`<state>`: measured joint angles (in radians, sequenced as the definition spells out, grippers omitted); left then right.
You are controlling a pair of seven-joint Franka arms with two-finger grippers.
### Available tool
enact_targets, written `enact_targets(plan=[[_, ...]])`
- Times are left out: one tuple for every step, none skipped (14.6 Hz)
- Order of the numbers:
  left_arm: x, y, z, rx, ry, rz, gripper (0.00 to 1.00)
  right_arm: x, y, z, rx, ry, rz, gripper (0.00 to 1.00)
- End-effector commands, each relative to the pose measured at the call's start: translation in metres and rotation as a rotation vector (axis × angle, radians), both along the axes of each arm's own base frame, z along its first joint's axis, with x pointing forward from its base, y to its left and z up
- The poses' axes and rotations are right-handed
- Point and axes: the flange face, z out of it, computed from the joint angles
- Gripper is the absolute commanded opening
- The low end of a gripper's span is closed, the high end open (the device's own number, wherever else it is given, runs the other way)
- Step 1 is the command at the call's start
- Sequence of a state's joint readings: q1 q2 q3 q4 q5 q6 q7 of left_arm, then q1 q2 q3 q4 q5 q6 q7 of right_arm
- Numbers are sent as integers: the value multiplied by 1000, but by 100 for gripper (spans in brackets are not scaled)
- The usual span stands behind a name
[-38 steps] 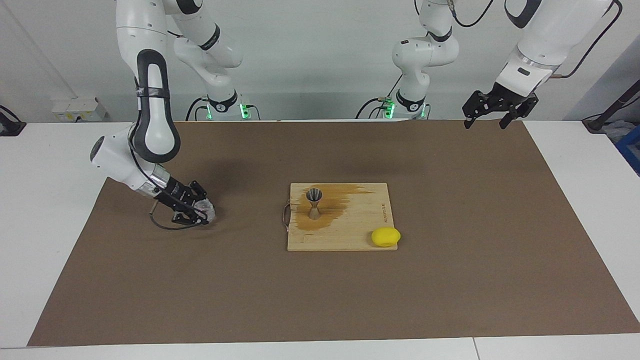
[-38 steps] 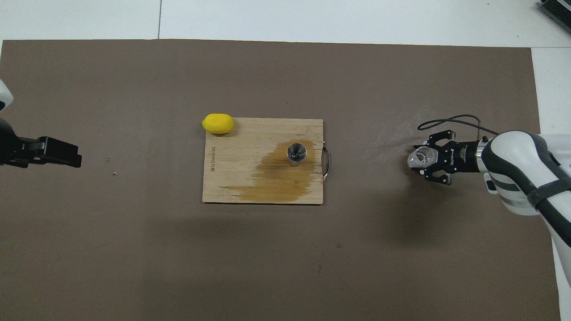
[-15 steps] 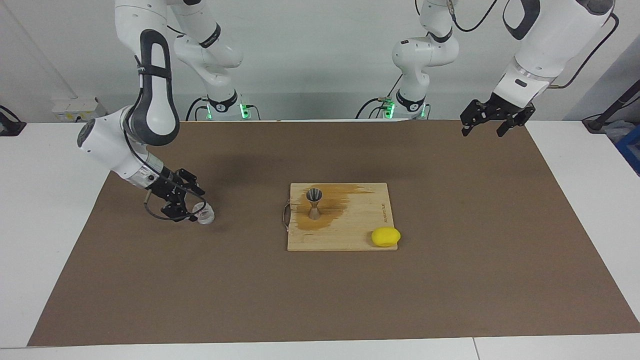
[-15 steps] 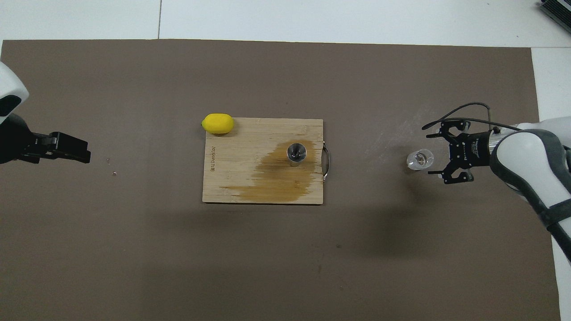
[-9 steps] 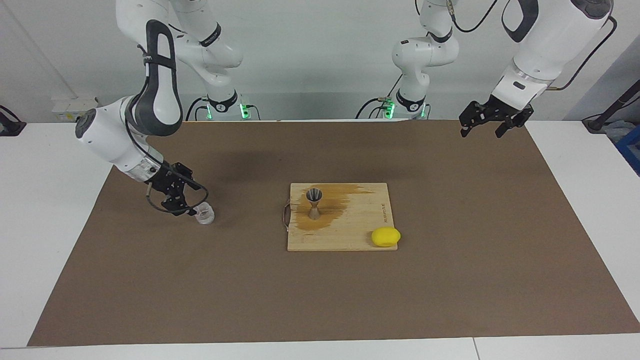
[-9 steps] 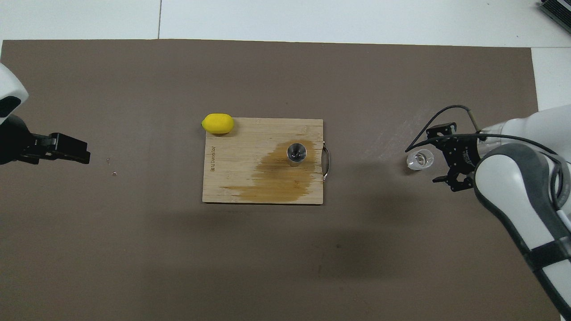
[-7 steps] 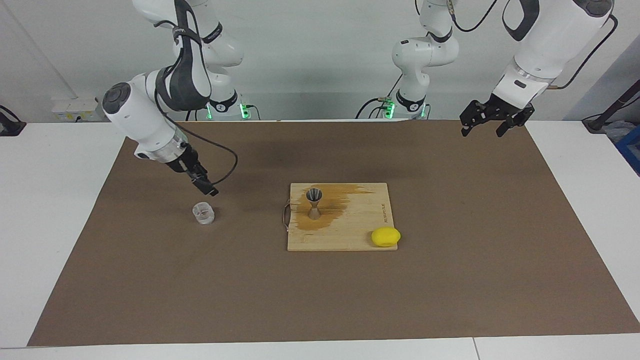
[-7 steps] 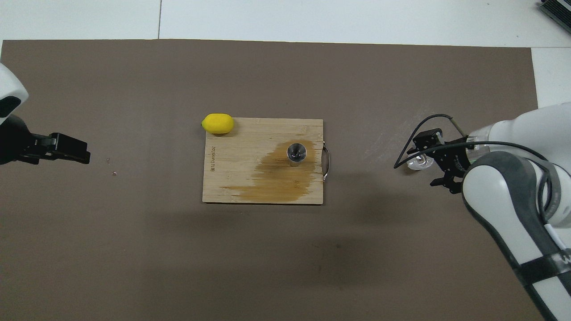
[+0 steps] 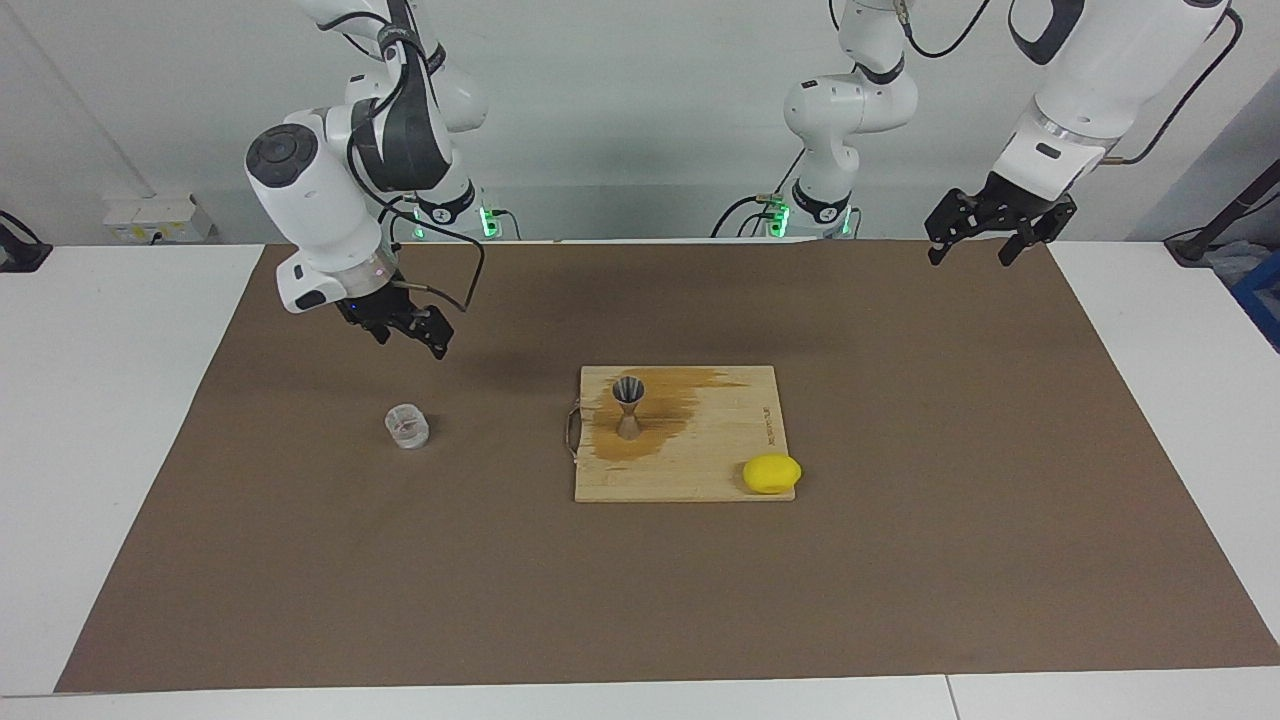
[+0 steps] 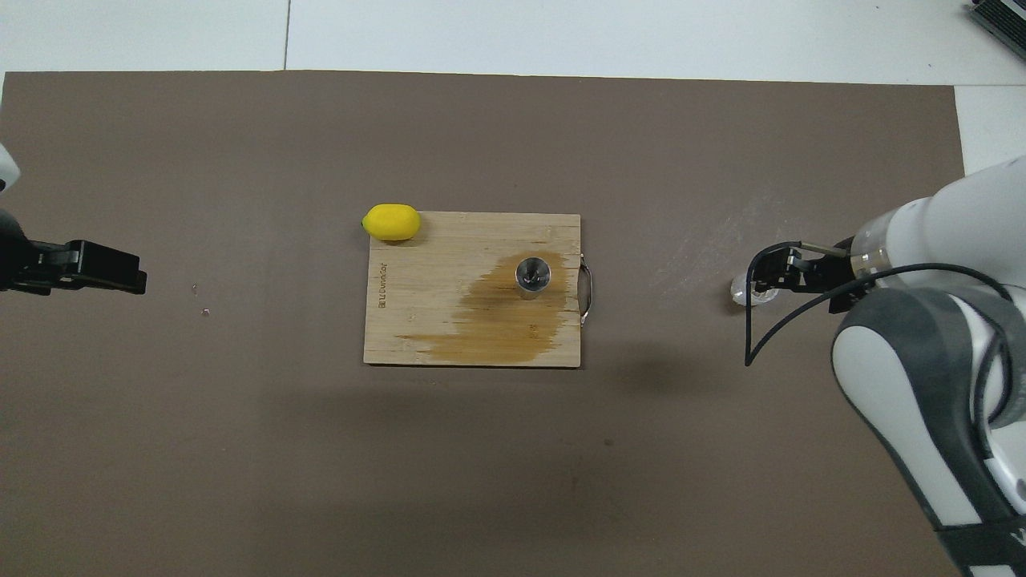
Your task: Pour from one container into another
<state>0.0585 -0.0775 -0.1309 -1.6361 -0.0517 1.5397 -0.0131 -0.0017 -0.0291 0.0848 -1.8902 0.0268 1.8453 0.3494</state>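
The small clear glass cup (image 9: 407, 426) stands upright on the brown mat, toward the right arm's end of the table. My right gripper (image 9: 412, 340) hangs open and empty in the air above the mat, apart from the cup. In the overhead view the right gripper (image 10: 776, 272) partly covers the glass cup (image 10: 747, 293). The steel jigger (image 9: 628, 405) (image 10: 532, 276) stands upright on the wooden cutting board (image 9: 720, 440) (image 10: 449, 256), inside a brown wet stain. My left gripper (image 9: 968, 252) (image 10: 132, 277) waits open and empty, raised at the left arm's end of the mat.
A yellow lemon (image 9: 771, 473) (image 10: 391, 222) lies at the board's corner that is farthest from the robots, on the left arm's side. A metal handle (image 9: 572, 432) sticks out of the board's edge that faces the cup. The brown mat (image 9: 900, 520) covers most of the white table.
My right gripper has drawn back from the glass cup and risen above the mat. The cup stays standing where it was. The left arm has hardly moved.
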Motion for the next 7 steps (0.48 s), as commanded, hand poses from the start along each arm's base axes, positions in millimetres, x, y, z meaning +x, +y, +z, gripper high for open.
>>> enact_targets(plan=[[-7,-3,-1,-3,0,-2,100,12,-13,60,-50,-53,63,100],[-7,-5,0,-4,-1,-5,100,13,-16,74,-60,-67,64,100],[-7,-5,0,-4,-1,-5,100,12,-18,87,-60,-76,62,100],[-7,-5,-1,-3,0,-5,100,10,-19,100,-62,-81,59,100],[-7,-2,-1,-4,0,0,100,9,-20,111,-65,-82,56,100],[-7,-2,0,-4,-1,0,100,8,-23,118,-65,-84,50,100],[-7,-2,-1,-3,0,2,100,7,-26,121,-65,-84,45,100]])
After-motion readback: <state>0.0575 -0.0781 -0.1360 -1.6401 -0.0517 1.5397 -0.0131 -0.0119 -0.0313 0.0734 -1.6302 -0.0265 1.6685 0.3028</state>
